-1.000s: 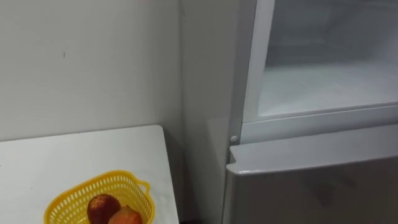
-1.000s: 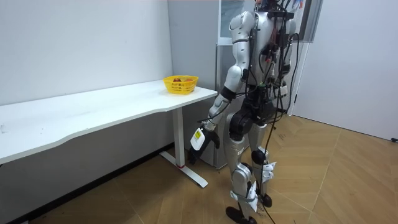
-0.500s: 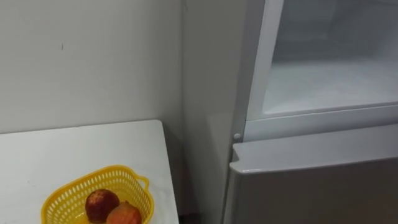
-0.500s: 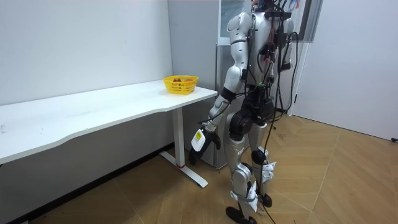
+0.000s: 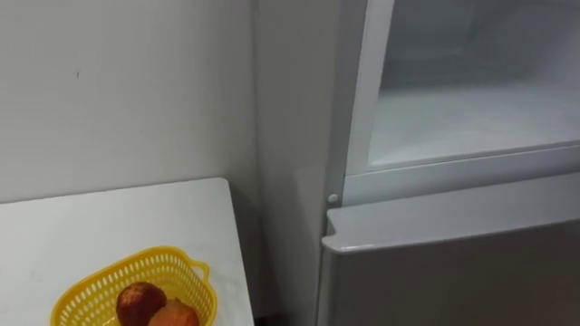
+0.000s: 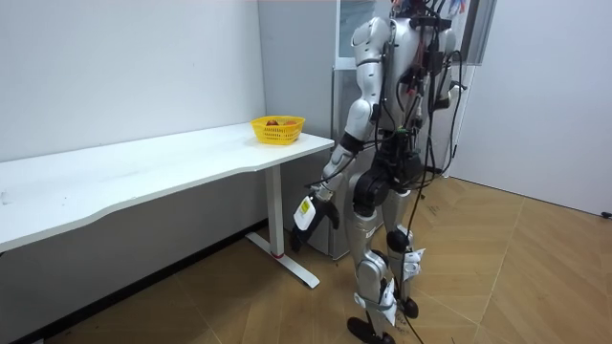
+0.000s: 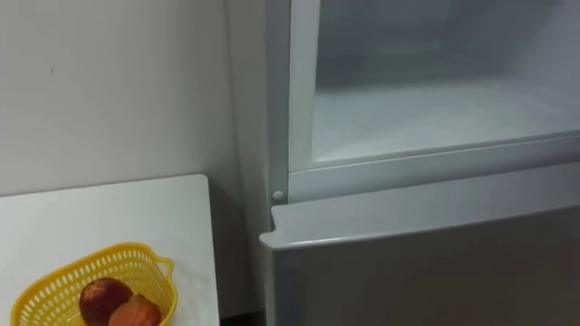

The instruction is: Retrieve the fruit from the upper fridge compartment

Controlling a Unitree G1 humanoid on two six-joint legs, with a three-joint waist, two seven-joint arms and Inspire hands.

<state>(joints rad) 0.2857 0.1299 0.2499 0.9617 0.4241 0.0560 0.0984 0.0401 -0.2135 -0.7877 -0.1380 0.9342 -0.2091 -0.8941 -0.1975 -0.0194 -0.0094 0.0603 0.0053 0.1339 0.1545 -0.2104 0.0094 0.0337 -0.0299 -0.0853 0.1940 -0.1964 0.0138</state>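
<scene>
The upper fridge compartment (image 5: 471, 118) stands open in front of me, on the right of the eye views. Its white inside and shelf floor (image 7: 435, 113) look bare as far as they show. Below it the lower fridge door (image 5: 453, 272) is shut. In the room view I stand upright facing the fridge (image 6: 342, 96). My left hand (image 6: 323, 208) hangs low beside my thigh, fingers relaxed and holding nothing.
A white table (image 5: 109, 217) stands left of the fridge against the wall. At its near end sits a yellow basket (image 5: 136, 258) holding a red fruit (image 5: 139, 302) and an orange one (image 5: 172, 317). Wooden floor (image 6: 497, 277) lies behind me.
The eye view has shifted a little, so the fridge and basket sit further left in the picture. My stance and left hand look the same in the room view.
</scene>
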